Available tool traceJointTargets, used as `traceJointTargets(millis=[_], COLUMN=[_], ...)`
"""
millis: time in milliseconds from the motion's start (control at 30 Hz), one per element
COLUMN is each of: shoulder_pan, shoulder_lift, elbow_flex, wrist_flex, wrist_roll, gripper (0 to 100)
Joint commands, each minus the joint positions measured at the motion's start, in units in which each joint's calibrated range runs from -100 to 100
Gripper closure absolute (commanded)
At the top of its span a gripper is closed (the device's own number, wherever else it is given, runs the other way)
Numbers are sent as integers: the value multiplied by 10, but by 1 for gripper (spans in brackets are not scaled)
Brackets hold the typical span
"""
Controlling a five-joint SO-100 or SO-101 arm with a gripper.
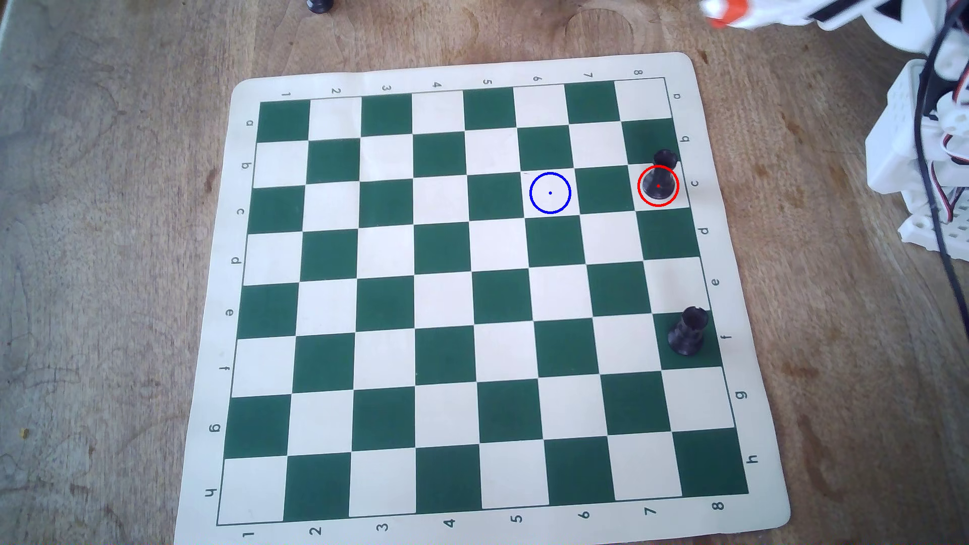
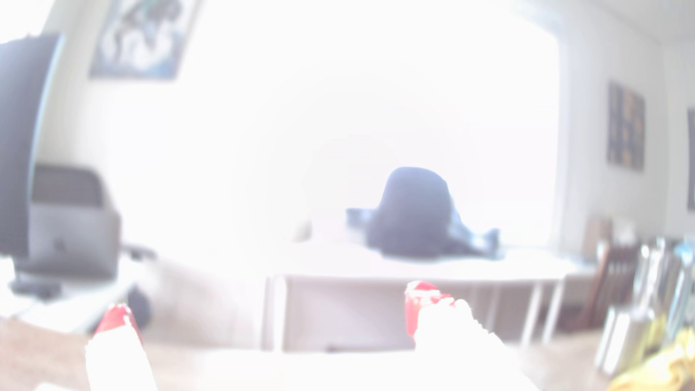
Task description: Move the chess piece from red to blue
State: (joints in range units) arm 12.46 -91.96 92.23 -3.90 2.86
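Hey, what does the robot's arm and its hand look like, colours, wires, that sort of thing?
The arm is white plastic with blocky, perforated-looking segments at the right edge of the overhead view. Black cables and thinner red and white wires run along it. The hand has two white fingers capped with orange-red tips.

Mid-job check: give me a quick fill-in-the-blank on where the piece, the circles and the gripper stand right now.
1. The chess piece stands inside the ____ circle.
2. The blue circle lies on a ____ square and holds no piece.
3. In the wrist view the gripper has its jaws ____, holding nothing.
4. The second black piece stands on a ____ square.

Missing words: red; white; open; green
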Motion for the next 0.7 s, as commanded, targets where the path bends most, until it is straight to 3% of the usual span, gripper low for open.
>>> traceJointTargets(millis=[0, 233, 400, 667], shoulder_pan=[22, 23, 13, -37], shoulder_lift=[10, 2, 72, 179], elbow_flex=[-107, -128, -258, -308], wrist_flex=[191, 359, 532, 595], wrist_roll=[-14, -33, -47, -51], gripper=[60, 57, 58, 60])
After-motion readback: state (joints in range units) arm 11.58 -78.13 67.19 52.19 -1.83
